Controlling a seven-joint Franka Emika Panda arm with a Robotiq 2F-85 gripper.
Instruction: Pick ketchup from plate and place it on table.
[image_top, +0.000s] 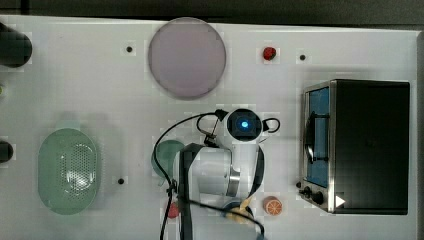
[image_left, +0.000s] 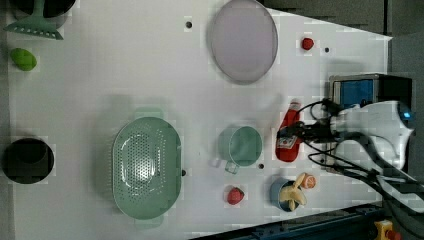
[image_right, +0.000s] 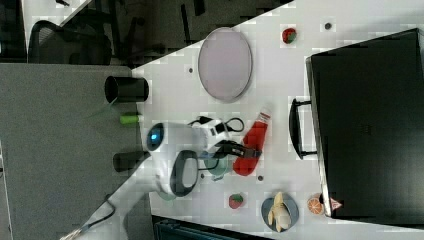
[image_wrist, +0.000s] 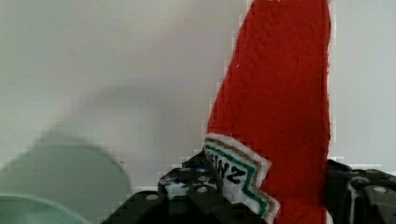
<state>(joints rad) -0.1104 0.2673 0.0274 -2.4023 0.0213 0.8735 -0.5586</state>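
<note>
End effector (image_left: 292, 131) closed on the ketchup (image_left: 289, 134), clear of the plate (image_left: 243, 40).

In the wrist view the end effector (image_wrist: 289, 198) has one black finger (image_wrist: 187, 193) on each side of the red ketchup (image_wrist: 280, 102), beside its white label. In the left view and right view the ketchup (image_right: 252, 142) lies lengthwise over the white worktop (image_left: 100, 75), cap toward the plate (image_right: 225, 62), well apart from it; contact with the worktop cannot be confirmed. Relative to the ketchup in the left view: a teal cup (image_left: 241, 146) sits just beside it on the left view's left, a toaster oven (image_left: 362, 92) on the left view's right, a bowl holding a banana (image_left: 290, 192) below, and a strawberry (image_left: 235, 195) below-left.
</note>
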